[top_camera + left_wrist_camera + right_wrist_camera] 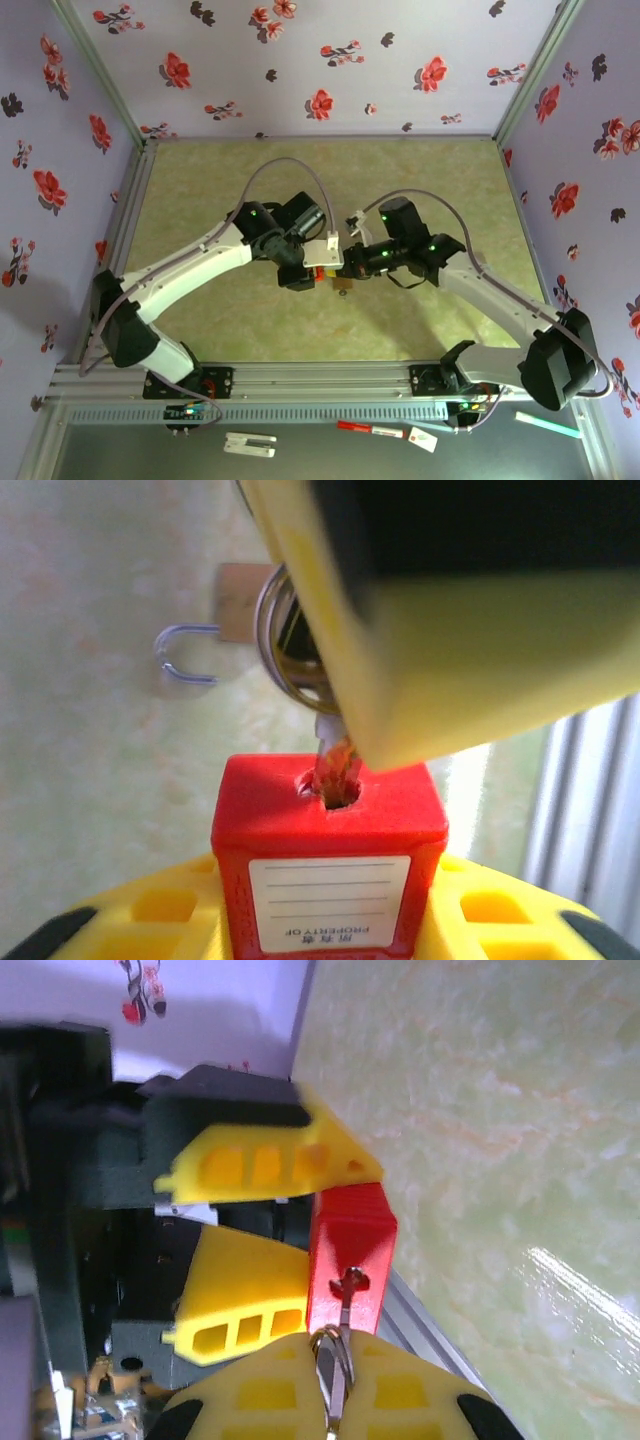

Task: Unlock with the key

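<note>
**Q:** Reading left to right, what do the left fingers (120, 935) carry?

**A:** They are closed narrow on the red lock (330, 870), one yellow finger on each flank of its body. The label faces the left wrist camera. The keyhole (338, 795) face is turned to 12 o'clock in that view. Seen from above, the lock hangs over the table (200, 200) at mid-field, with the left arm at its 9 o'clock and the right arm at its 3 o'clock.

**Q:** And the key?

**A:** The key (333, 1375) is pinched between the right fingers (385, 1365), which are fully closed on its bow. Its ring (285, 640) hangs just beside them. The blade tip sits in the keyhole; how deep it goes cannot be told.

**Q:** Which relation governs the coming move?

**A:** The shared axis. In the right wrist view the lock lies at 12 o'clock from the right fingers. The key's long axis runs from 6 to 12 o'clock, in line with the lock body. The likely next step is a roll of the right wrist about that line while the left fingers brace the body. Any tilt off the line would probably bind the blade.

**Q:** Any containers?

**A:** The keyhole is the sole receptacle, and it holds the blade. A brass padlock (243, 600) lies on the table at 11 o'clock of the red lock in the left wrist view, well apart from both pairs of fingers.
</note>
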